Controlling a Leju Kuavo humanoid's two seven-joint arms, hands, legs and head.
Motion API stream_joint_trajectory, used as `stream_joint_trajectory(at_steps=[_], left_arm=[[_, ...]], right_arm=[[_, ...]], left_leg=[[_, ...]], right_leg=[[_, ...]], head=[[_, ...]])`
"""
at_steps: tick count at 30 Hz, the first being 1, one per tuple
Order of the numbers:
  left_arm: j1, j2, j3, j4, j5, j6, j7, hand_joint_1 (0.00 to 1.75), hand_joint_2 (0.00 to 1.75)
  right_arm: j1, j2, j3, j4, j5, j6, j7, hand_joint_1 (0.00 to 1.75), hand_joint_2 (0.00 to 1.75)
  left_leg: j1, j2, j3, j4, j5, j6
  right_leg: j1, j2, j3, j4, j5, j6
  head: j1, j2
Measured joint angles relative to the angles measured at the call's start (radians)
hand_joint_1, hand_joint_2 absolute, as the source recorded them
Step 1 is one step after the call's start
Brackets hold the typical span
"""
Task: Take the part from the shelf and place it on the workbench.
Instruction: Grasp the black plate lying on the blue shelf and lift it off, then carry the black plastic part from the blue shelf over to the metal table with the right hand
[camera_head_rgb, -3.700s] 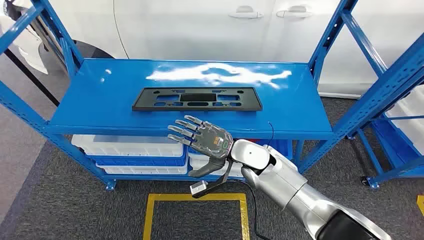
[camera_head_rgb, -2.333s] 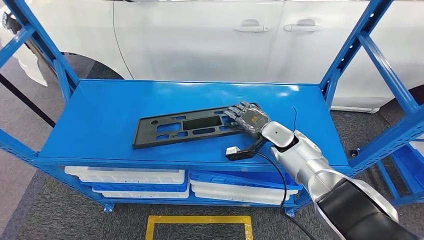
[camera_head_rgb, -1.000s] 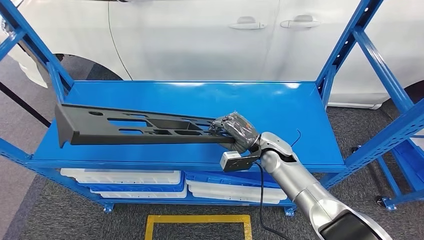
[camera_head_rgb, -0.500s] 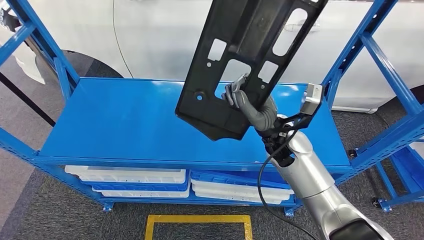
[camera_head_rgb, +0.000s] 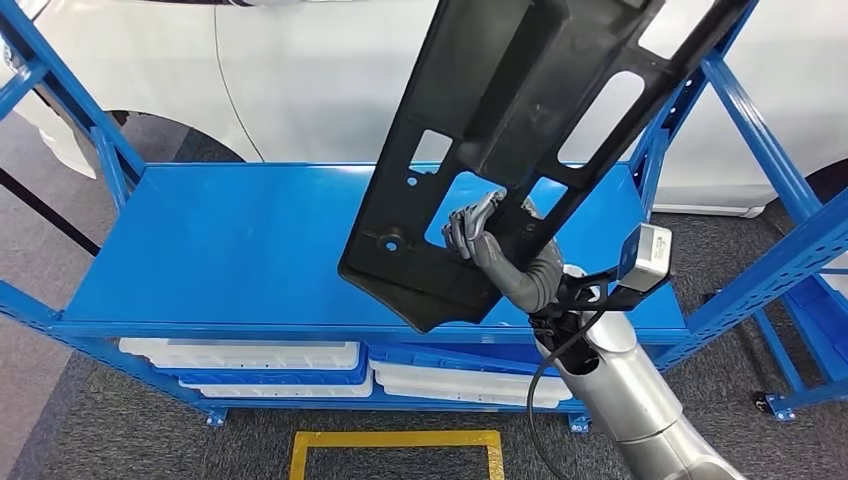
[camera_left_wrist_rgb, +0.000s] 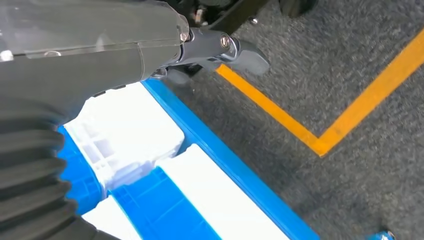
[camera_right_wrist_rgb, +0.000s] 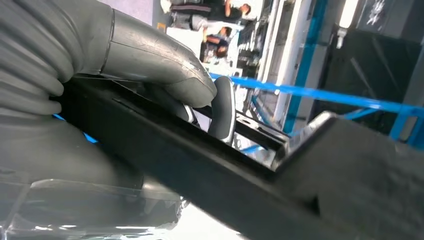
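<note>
Black plastic, long and full of cut-outs — the part (camera_head_rgb: 520, 130) is held well above the blue shelf (camera_head_rgb: 230, 250), tilted steeply. The right hand (camera_head_rgb: 490, 245) grips its lower end, fingers curled through an opening. The left hand is open and empty.

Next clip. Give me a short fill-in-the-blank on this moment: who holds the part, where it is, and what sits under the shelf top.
1. The black part is held by the robot's ____ hand.
2. The part is lifted clear of the ____ shelf top.
3. Behind the shelf stands a ____ car.
4. Below the shelf top lie white and blue ____.

Missing words: right; blue; white; bins
</note>
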Motion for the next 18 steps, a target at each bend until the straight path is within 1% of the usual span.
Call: stream_joint_trajectory(at_steps=[1,2,3,4,5,6,8,9,10,11,12,13,14,15,16,17,18], left_arm=[[0.002,0.0,0.002,0.0,0.0,0.004,0.008,0.0,1.75],[0.003,0.0,0.003,0.0,0.0,0.005,0.016,0.0,1.75],[0.003,0.0,0.005,0.0,0.0,0.006,0.023,0.0,1.75],[0.003,0.001,0.006,0.0,0.0,0.004,0.027,0.0,1.75],[0.003,0.001,0.006,0.0,0.0,0.002,0.029,0.0,1.75],[0.003,0.001,0.007,0.0,0.0,0.0,0.029,0.0,1.75],[0.005,0.002,0.008,0.0,0.0,-0.004,0.03,0.0,1.75],[0.005,0.0,0.008,0.0,0.0,-0.007,0.03,0.0,1.75],[0.004,-0.001,0.008,0.0,0.0,-0.009,0.03,0.0,1.75],[0.002,-0.002,0.009,0.0,0.0,-0.011,0.03,0.0,1.75],[0.0,-0.003,0.009,0.0,0.0,-0.012,0.031,0.0,1.75],[-0.001,-0.003,0.01,0.0,-0.001,-0.012,0.031,0.0,1.75],[-0.001,-0.004,0.011,0.0,-0.001,-0.012,0.031,0.0,1.75],[-0.001,-0.004,0.012,0.0,-0.001,-0.012,0.031,0.0,1.75],[0.0,-0.004,0.014,0.0,-0.001,-0.012,0.031,0.0,1.75],[0.0,-0.005,0.015,0.0,-0.001,-0.012,0.031,0.0,1.75],[0.0,-0.005,0.015,0.0,-0.001,-0.012,0.031,0.0,1.75]], right_arm=[[0.003,0.0,0.0,-0.001,0.009,-0.007,0.0,1.69,1.75],[0.004,0.0,0.0,-0.004,0.018,-0.016,0.0,1.69,1.75],[0.006,-0.001,0.0,-0.008,0.028,-0.025,0.0,1.69,1.75],[0.008,-0.002,0.0,-0.014,0.038,-0.033,-0.003,1.69,1.75],[0.012,-0.003,0.0,-0.021,0.048,-0.039,-0.007,1.69,1.75],[0.015,-0.004,0.0,-0.027,0.056,-0.043,-0.01,1.69,1.75],[0.018,-0.006,0.0,-0.036,0.068,-0.052,-0.012,1.69,1.75],[0.018,-0.007,0.0,-0.039,0.072,-0.056,-0.01,1.69,1.75],[0.017,-0.008,0.0,-0.041,0.075,-0.06,-0.009,1.69,1.75],[0.016,-0.009,0.0,-0.043,0.076,-0.063,-0.008,1.69,1.75],[0.015,-0.011,0.0,-0.044,0.078,-0.065,-0.007,1.69,1.75],[0.015,-0.011,0.0,-0.044,0.079,-0.066,-0.006,1.69,1.75],[0.015,-0.012,0.0,-0.044,0.08,-0.067,-0.005,1.69,1.75],[0.017,-0.012,0.0,-0.044,0.081,-0.067,-0.004,1.69,1.75],[0.017,-0.013,0.0,-0.043,0.082,-0.068,-0.003,1.69,1.75],[0.017,-0.014,0.0,-0.043,0.082,-0.069,-0.002,1.69,1.75],[0.016,-0.015,0.0,-0.043,0.082,-0.07,-0.002,1.69,1.75]], left_leg=[[0.0,0.0,0.01,-0.017,0.017,0.003],[-0.001,0.0,0.039,-0.073,0.047,0.008],[-0.003,0.0,0.077,-0.147,0.079,0.016],[-0.006,0.0,0.112,-0.214,0.105,0.023],[-0.009,0.0,0.135,-0.261,0.121,0.028],[-0.011,0.0,0.144,-0.282,0.126,0.032],[-0.012,0.0,0.142,-0.291,0.136,0.037],[-0.01,0.001,0.142,-0.299,0.144,0.041],[-0.007,0.003,0.141,-0.308,0.154,0.047],[-0.004,0.005,0.137,-0.317,0.164,0.052],[-0.003,0.007,0.132,-0.32,0.172,0.055],[-0.003,0.007,0.124,-0.321,0.178,0.057],[-0.003,0.008,0.115,-0.319,0.184,0.057],[-0.003,0.008,0.105,-0.317,0.19,0.056],[-0.002,0.008,0.095,-0.315,0.196,0.054],[-0.001,0.008,0.085,-0.311,0.201,0.051],[0.0,0.008,0.075,-0.305,0.206,0.048]], right_leg=[[0.002,0.0,0.0,0.001,0.001,-0.001],[0.003,0.0,0.0,0.002,0.002,-0.001],[0.004,0.001,0.001,0.002,0.002,-0.001],[0.007,0.001,0.0,0.003,0.003,0.001],[0.007,0.001,-0.001,0.003,0.005,0.005],[0.007,0.001,-0.003,0.003,0.007,0.009],[0.007,0.001,-0.005,-0.001,0.015,0.022],[0.007,0.001,-0.007,0.001,0.011,0.028],[0.007,0.002,-0.013,0.012,-0.004,0.034],[0.007,0.002,-0.025,0.043,-0.034,0.039],[0.004,0.003,-0.044,0.095,-0.076,0.043],[0.002,0.002,-0.066,0.16,-0.119,0.048],[-0.001,0.002,-0.085,0.223,-0.151,0.052],[-0.004,0.002,-0.091,0.262,-0.166,0.056],[-0.008,0.002,-0.079,0.266,-0.16,0.06],[-0.012,0.001,-0.047,0.231,-0.137,0.063],[-0.015,0.001,0.0,0.166,-0.11,0.066]], head=[[0.0,0.0],[0.0,0.0],[0.0,0.0],[0.0,0.0],[0.0,0.0],[0.0,0.0],[0.0,0.0],[0.0,0.0],[0.0,0.0],[0.0,0.0],[0.0,0.0],[0.0,0.0],[0.0,0.0],[0.0,0.0],[0.0,0.0],[0.0,0.0],[0.0,0.0]])
